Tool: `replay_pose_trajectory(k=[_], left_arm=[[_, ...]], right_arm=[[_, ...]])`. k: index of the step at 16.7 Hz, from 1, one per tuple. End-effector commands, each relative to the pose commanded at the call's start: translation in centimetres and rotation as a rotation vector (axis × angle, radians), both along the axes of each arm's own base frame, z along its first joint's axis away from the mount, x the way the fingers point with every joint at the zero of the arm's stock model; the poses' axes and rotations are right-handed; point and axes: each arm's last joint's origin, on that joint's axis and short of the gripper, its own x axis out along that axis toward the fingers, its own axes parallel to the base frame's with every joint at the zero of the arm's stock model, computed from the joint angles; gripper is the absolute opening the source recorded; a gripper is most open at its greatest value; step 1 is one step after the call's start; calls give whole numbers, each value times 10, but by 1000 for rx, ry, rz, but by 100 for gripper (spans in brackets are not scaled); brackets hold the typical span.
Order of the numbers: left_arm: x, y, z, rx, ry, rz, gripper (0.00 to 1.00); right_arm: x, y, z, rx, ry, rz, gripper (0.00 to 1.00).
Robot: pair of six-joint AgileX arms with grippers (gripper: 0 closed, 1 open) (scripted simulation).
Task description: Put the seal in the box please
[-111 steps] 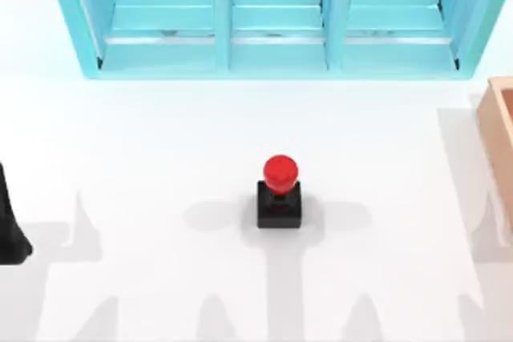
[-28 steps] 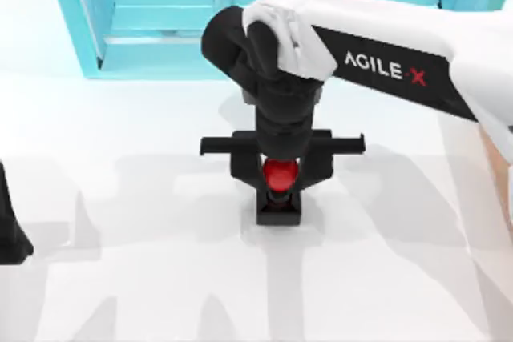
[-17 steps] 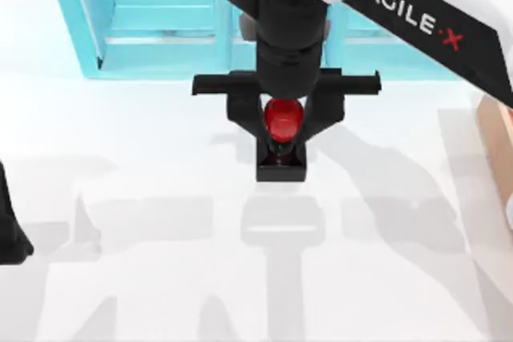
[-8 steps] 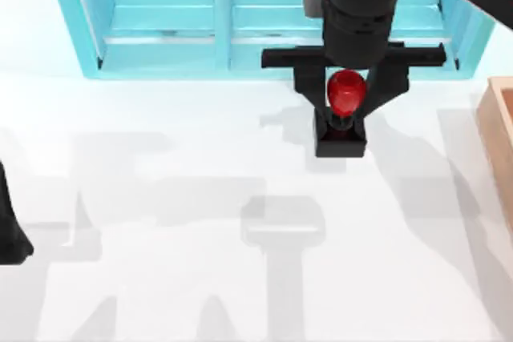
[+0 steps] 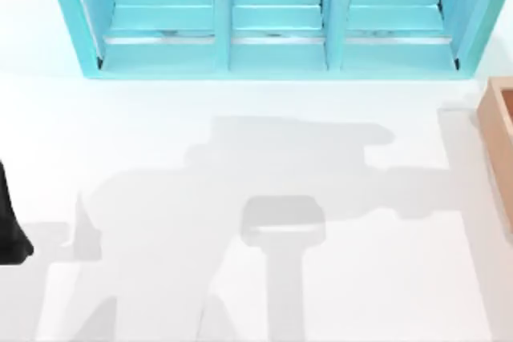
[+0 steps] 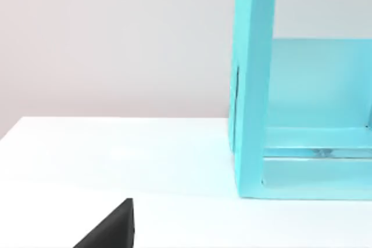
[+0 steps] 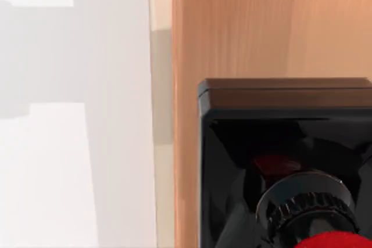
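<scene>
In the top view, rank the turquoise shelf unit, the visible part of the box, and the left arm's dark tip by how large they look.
1. Turquoise shelf unit, spanning the far edge.
2. Box, a cropped strip at the right edge.
3. Left arm's dark tip, at the left edge.
The last two are both cut off by the frame, so their order is unsure.

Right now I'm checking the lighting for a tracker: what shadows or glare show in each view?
Top view: broad soft grey shadows lie across the white table, no glare. Right wrist view: a shadow band on the table beside the box; the seal base is glossy with reflections. Left wrist view: evenly lit around the turquoise shelf unit.
</scene>
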Motion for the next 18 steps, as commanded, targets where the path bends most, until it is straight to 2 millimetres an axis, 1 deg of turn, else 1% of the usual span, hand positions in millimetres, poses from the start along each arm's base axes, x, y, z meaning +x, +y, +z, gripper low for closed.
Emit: replay_pose_trajectory(k=[1, 2, 3, 5, 7, 11, 13, 15, 18], left_arm=[[0, 0, 0, 0, 0, 0, 100], [0, 0, 0, 0, 0, 0, 100], [0, 0, 0, 0, 0, 0, 100], [0, 0, 0, 0, 0, 0, 100], [0, 0, 0, 0, 0, 0, 100], [0, 0, 0, 0, 0, 0, 100], [0, 0, 0, 0, 0, 0, 100], [0, 0, 0, 0, 0, 0, 100], [0, 0, 0, 0, 0, 0, 100]], right_arm=[[-11, -24, 2, 0, 0, 0, 0], [-22, -44, 3, 0, 0, 1, 0], [-33, -59, 4, -1, -1, 1, 0], [-49, -77, 5, -2, -3, 1, 0], [-55, -82, 5, -3, -4, 1, 0], [-53, -81, 5, -3, 0, 3, 0], [-53, -82, 0, -3, -1, 2, 0], [-53, -82, -11, -7, -12, -1, 0], [-54, -82, -42, -4, -10, 0, 0]])
